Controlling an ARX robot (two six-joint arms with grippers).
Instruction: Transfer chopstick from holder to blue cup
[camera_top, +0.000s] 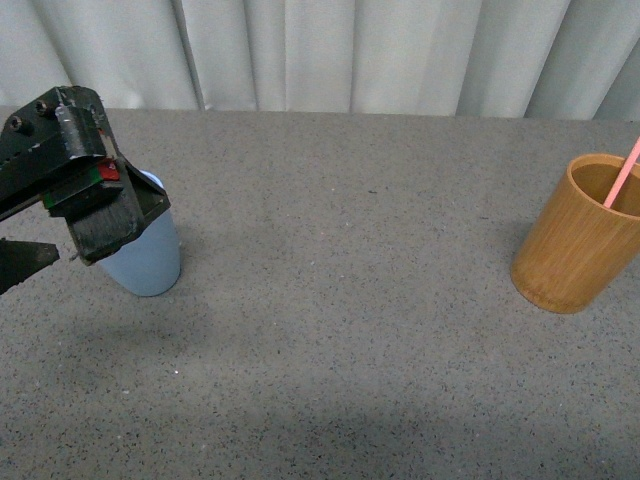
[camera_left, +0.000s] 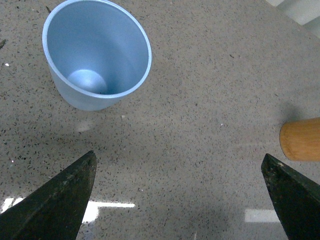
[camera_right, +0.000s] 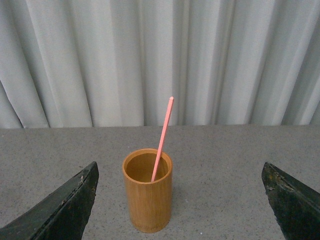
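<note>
The light blue cup (camera_top: 148, 265) stands upright at the left of the grey table, partly hidden behind my left gripper (camera_top: 75, 245). That gripper is open and empty. In the left wrist view the blue cup (camera_left: 97, 55) is empty and lies beyond the open left gripper (camera_left: 180, 200). The orange-brown bamboo holder (camera_top: 578, 235) stands at the far right with one pink-red chopstick (camera_top: 622, 172) leaning in it. In the right wrist view the holder (camera_right: 148, 200) and chopstick (camera_right: 162, 137) stand ahead of my open, empty right gripper (camera_right: 180, 205), left of its centre. The right gripper is out of the front view.
A white pleated curtain (camera_top: 330, 50) hangs behind the table's far edge. The speckled grey tabletop (camera_top: 350, 300) stretches between the cup and the holder. The holder's end (camera_left: 300, 139) shows at the edge of the left wrist view.
</note>
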